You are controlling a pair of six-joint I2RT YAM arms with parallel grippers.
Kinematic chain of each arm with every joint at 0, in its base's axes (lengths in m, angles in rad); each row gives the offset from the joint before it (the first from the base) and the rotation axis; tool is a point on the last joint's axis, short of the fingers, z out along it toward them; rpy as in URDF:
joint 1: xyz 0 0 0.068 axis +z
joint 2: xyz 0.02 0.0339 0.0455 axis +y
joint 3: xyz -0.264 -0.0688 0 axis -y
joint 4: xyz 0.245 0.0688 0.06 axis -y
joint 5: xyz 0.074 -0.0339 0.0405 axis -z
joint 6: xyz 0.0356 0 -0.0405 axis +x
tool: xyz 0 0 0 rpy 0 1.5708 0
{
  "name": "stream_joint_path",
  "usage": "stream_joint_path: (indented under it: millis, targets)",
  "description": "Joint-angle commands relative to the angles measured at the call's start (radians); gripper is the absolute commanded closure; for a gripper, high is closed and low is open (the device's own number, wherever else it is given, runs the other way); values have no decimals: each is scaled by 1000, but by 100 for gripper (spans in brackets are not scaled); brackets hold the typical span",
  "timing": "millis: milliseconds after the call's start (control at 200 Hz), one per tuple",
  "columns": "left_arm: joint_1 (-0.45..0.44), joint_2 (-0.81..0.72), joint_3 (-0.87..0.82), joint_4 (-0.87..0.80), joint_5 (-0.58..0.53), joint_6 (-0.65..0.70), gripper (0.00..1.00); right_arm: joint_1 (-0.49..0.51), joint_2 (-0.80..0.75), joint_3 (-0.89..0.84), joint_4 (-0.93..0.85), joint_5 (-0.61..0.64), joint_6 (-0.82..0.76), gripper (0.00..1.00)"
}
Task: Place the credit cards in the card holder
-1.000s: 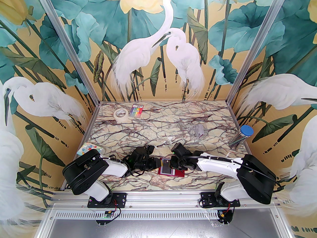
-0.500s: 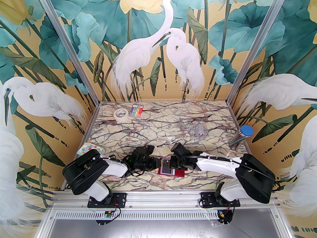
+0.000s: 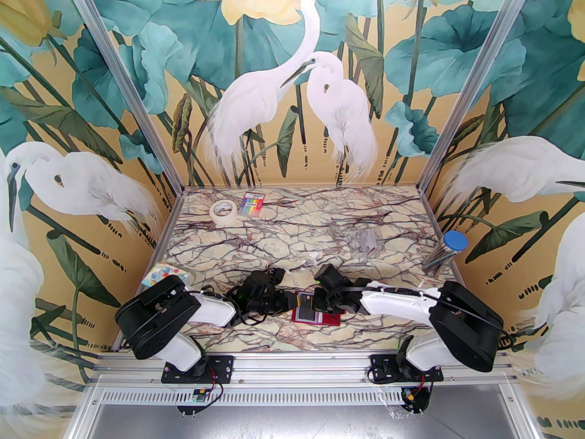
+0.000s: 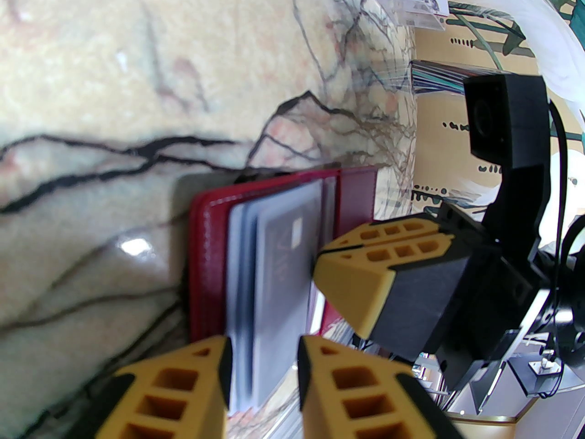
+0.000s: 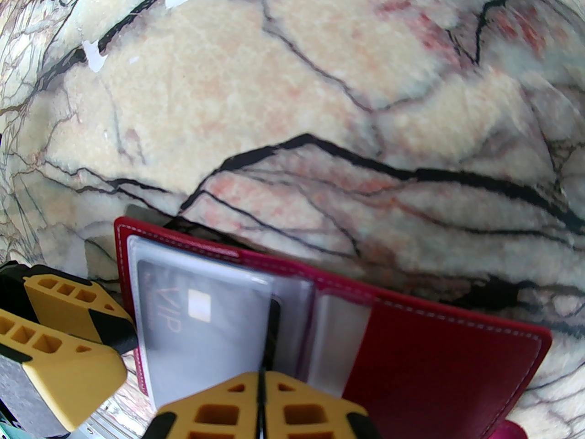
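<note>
you're mid-insertion: right gripper [image 5: 261, 396] is pinching a dark card [image 5: 269, 336] edge-on over the open card holder [image 3: 325, 323], top view's lower centre; left gripper [image 4: 264, 359] is straddling its sleeves [image 4: 240, 291], clamp unclear. next: aligning to a sleeve mouth.

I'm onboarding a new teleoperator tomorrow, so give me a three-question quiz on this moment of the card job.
1. True or false: the card holder lies folded shut.
2. What is pinched in the right gripper? A) a coin B) a thin dark card C) a key
3. Fill in: the grey card already inside the holder is printed "___".
Key: 1 false, it lies open; 2 B; 3 VIP.
</note>
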Motion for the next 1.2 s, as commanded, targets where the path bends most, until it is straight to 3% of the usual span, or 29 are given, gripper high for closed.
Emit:
stream_joint_path:
  millis: [0,555,920,1195]
  targets:
    - [-6,39,-30,-94,-82,14,69,4,15,-22,15,-4,-2,92]
    - [-10,-101,-58,-140,-98,8,66,4,-4,-81,56,4,12,92]
    - [-14,-300,28,-401,-104,71,63,5,-23,-114,93,-9,7,92]
    - [-57,-234,95,-400,-78,88,63,4,-14,-121,109,-12,9,92]
